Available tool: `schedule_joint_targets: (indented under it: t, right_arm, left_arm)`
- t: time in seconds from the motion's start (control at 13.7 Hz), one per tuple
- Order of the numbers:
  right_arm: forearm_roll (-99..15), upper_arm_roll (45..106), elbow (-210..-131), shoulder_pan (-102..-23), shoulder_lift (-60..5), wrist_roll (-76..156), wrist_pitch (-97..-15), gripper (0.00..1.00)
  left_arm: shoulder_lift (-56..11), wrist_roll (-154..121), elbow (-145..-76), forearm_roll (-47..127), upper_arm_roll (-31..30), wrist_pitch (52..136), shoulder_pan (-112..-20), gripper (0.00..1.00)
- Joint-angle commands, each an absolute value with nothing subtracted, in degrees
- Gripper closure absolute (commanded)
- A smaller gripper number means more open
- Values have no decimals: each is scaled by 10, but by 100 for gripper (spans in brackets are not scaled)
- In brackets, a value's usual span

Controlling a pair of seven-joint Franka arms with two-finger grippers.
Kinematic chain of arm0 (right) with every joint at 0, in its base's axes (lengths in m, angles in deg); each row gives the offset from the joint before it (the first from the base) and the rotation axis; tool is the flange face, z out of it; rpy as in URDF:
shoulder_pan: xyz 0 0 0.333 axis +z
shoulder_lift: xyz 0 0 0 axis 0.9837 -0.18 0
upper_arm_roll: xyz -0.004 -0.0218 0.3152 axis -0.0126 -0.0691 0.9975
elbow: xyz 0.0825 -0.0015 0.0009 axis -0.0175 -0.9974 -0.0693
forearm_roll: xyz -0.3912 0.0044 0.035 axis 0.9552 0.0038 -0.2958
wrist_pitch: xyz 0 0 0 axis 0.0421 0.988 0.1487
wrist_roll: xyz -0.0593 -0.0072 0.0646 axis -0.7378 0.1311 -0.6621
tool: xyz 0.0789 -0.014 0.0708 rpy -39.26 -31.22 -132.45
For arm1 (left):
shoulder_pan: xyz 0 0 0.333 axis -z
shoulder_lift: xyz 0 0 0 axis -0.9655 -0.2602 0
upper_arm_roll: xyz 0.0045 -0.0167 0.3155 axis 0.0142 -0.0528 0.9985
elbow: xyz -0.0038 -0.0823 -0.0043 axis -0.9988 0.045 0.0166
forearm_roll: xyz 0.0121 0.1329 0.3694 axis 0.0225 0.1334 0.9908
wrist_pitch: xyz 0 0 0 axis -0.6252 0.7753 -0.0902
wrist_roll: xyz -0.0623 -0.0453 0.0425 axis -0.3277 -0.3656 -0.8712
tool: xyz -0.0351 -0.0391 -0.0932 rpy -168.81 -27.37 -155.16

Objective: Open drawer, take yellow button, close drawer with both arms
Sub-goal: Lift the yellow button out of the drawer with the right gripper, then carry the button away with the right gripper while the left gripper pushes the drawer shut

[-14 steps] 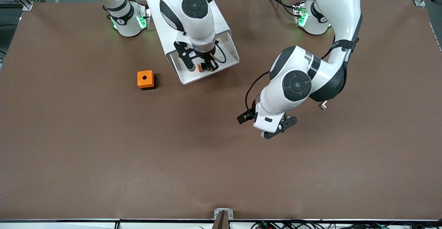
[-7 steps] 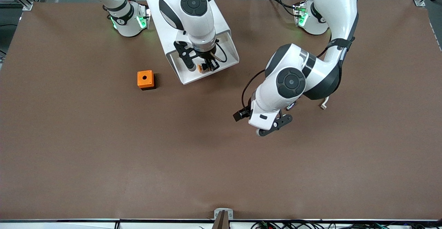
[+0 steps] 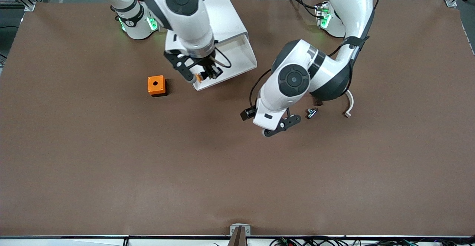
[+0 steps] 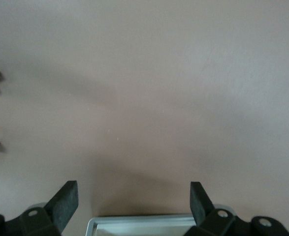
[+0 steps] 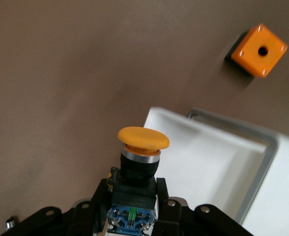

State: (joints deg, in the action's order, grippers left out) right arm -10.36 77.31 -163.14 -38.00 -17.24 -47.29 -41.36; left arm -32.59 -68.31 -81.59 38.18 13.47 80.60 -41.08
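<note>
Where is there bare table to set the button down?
Broad bare table lies nearer the front camera than the orange cube box. It is crowded around the open drawer, where the right gripper holds the button.

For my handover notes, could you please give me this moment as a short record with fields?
drawer: pulled open
button: lifted out, gripped in the right end effector
right end effector position: over the drawer's front corner
left end effector: open, empty, over bare table
orange box: on the table beside the drawer
</note>
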Motion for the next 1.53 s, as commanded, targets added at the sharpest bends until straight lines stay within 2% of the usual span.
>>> schedule_joint_targets:
  t: [0.0,0.29,0.8,1.1,1.46]
  right_arm:
    - [-105,779,-1612,-444,-167,-356,-379,100]
    - [-104,779,-1615,-546,-168,-182,-350,100]
    - [-90,779,-1627,-710,-191,90,-359,100]
    - [-66,779,-1651,-784,-218,250,-417,100]
    - [-66,779,-1654,-860,-285,415,-499,100]
  left_arm:
    - [-303,-693,-850,394,137,802,-385,0]
    - [-308,-696,-852,394,137,799,-348,0]
    - [-316,-714,-851,389,136,777,-324,0]
    - [-324,-718,-851,384,136,765,-312,0]
    - [-329,-751,-851,324,135,765,-304,0]
